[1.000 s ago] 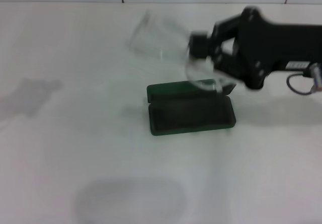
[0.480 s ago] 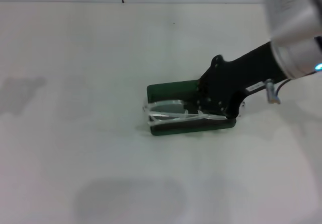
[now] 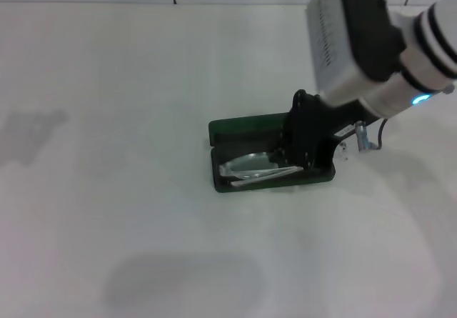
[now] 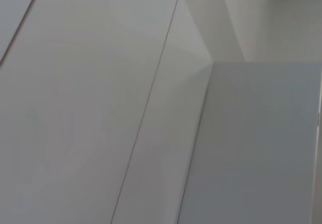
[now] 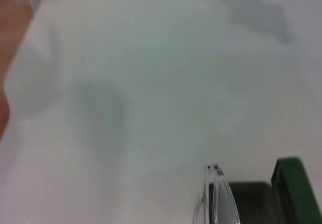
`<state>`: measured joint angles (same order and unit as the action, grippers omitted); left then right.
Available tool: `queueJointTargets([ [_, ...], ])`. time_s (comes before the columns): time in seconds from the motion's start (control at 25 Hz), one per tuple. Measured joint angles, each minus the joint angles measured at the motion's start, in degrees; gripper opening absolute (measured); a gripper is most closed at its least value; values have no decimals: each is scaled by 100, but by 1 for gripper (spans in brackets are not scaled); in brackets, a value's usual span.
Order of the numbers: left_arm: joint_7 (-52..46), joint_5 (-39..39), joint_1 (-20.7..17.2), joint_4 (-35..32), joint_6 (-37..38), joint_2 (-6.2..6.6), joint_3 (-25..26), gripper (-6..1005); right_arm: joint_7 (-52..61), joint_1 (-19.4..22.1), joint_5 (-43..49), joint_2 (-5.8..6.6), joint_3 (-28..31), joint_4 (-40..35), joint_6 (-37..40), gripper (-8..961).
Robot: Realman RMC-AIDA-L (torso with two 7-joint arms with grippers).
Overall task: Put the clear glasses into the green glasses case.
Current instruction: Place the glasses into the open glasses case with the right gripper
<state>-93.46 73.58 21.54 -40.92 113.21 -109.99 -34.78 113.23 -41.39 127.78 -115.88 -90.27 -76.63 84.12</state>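
Directly under the right gripper (image 3: 291, 157), lowered into the right end of the green glasses case (image 3: 243, 128), lie the clear glasses (image 3: 250, 169), inside the open tray, stretching away from the fingertips toward the case's left end. Since half a second ago: glasses lowered from being held above the tray to sitting lower inside it, left tip no longer poking past the case's left edge; arm swung so the white wrist housing now looms above the gripper, fingers pushed deeper over the tray. One second ago: glasses held high, behind the case. Fingers hidden by the black gripper body in head view, absent from the wrist view, so pinching or released cannot be told. Lid standing open behind the gripper. Right wrist view only: close edge of clear glasses (image 5: 219, 199) over dark lining, green glasses case (image 5: 292, 183) rim beside it, white table (image 5: 151, 58) beyond. Head view only: whole case, gripper body, table (image 3: 107, 82). Left wrist view: only plain pale surfaces, left gripper unseen anywhere.
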Motion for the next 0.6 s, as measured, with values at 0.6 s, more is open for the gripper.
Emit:
queueJointTargets([
  [0.6, -28, 24, 155, 33, -20, -18, -31, 31, 79, -68, 855, -21, -1300, 232, -1320, 70],
])
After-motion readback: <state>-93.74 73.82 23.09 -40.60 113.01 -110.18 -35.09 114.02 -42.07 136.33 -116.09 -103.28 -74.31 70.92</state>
